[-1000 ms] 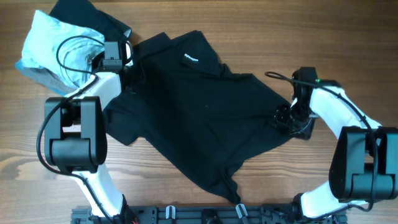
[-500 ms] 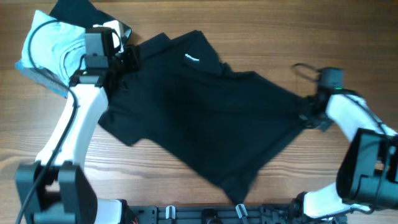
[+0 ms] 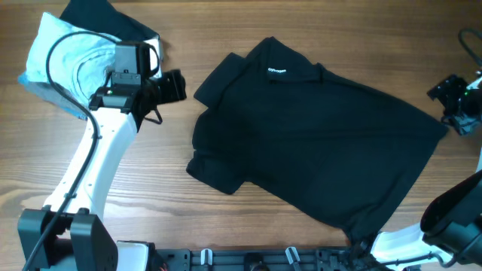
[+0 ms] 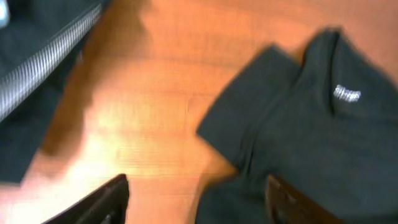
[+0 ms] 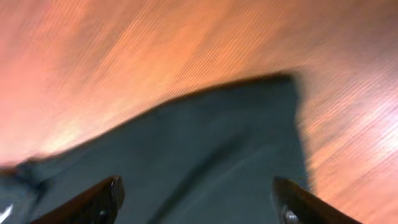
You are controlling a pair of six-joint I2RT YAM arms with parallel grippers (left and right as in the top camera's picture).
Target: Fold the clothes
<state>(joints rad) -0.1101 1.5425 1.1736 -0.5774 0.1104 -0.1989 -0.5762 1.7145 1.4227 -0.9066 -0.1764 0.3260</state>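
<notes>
1. You see the large black short-sleeved T-shirt of soft cloth [image 3: 324, 143] lying spread on the brown wooden table [image 3: 226, 30], right of centre, with its small white collar label [image 3: 276, 72] facing up.
2. Your left gripper [image 3: 178, 84] sits just left of the shirt's sleeve, jaws wide apart and empty.
3. Your right gripper [image 3: 446, 94] is near the shirt's right corner, jaws wide apart. Its wrist view is blurred, but it seems clear of the cloth.
4. A light blue folded shirt [image 3: 60, 53] lies far left.

The black T-shirt [image 3: 316, 143] is soft, matt cloth, lightly creased. The table [image 3: 248, 22] is smooth wood with a faint sheen over its grain. The left arm [image 3: 90, 162] has a glossy white plastic shell.
</notes>
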